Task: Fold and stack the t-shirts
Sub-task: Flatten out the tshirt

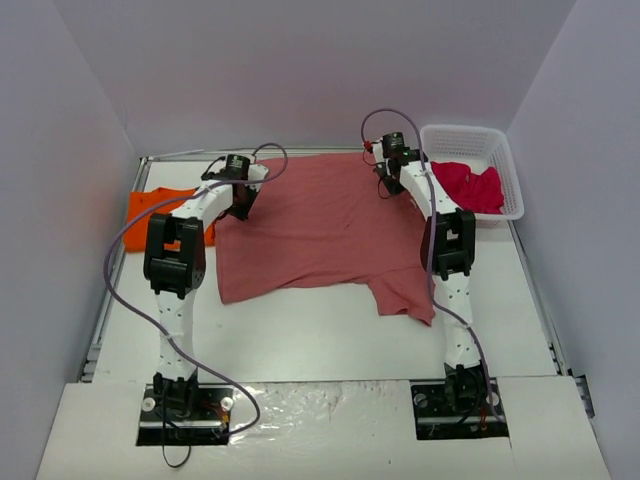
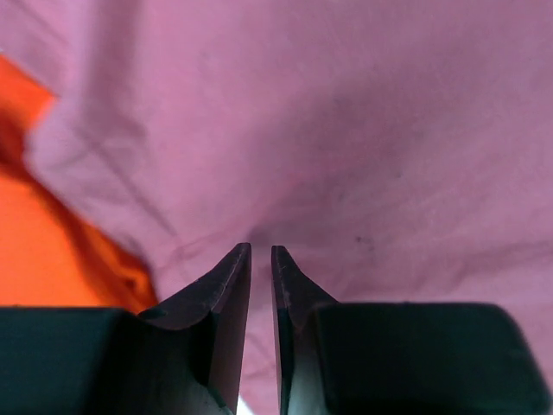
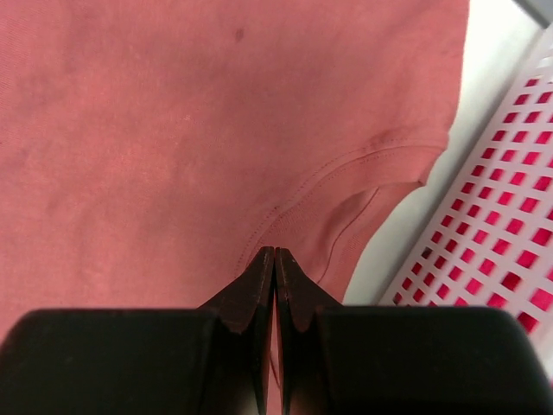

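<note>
White table (image 1: 300,335) inside pale walls. Red tee (image 1: 320,225) lay spread flat across the middle and far part, one sleeve reaching toward the near right. Orange tee (image 1: 160,208) sat at far left, its right side touching the red tee's left edge and seemingly tucked under it. Pink tee (image 1: 470,183) was bunched in the basket (image 1: 458,130) at far right. By the look of it, only the orange tee was folded and nothing was stacked yet.

Left claw (image 2: 261,252) was on the red tee's far-left edge. Its jaws were nearly together with cloth puckering into the tips, so it was grasping the red tee. Orange showed just beside that pinch. Right claw (image 3: 274,252) was clenched tight at the hemmed far-right corner, near the basket wall. Its tips met on the seam, but I couldn't tell if cloth was really caught between them.

Risks, my read:
- Right side might come up with nothing, so a lift would drag the tee lopsided.
- Left pinch sat close enough to the orange tee to snag that layer too and pull both.
- Corner swinging right could catch the basket.
</note>
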You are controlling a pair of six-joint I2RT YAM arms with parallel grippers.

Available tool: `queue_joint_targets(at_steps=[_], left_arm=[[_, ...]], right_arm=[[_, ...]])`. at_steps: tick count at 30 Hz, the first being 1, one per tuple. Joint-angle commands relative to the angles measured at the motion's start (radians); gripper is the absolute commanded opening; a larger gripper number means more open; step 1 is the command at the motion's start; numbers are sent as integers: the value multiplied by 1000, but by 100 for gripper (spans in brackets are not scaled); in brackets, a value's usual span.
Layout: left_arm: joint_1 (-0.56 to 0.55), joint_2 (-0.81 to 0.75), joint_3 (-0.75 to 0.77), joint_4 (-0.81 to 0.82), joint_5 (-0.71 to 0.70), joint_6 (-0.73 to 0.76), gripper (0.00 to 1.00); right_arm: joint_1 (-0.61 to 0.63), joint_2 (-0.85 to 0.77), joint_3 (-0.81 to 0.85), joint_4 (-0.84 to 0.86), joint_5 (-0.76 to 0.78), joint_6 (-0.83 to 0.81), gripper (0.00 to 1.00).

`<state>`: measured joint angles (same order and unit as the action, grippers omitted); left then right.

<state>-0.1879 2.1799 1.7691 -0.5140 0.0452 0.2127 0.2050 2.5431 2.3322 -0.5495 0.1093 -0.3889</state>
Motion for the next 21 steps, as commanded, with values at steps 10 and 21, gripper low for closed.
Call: queue_joint_targets(at_steps=[10, 21], left_arm=[[-10, 21, -46, -69, -10, -32, 15], [-12, -130, -292, -46, -34, 4, 15]], right_arm=[[-26, -15, -124, -21, -16, 24, 0], [-32, -109, -405, -18, -99, 18, 0]])
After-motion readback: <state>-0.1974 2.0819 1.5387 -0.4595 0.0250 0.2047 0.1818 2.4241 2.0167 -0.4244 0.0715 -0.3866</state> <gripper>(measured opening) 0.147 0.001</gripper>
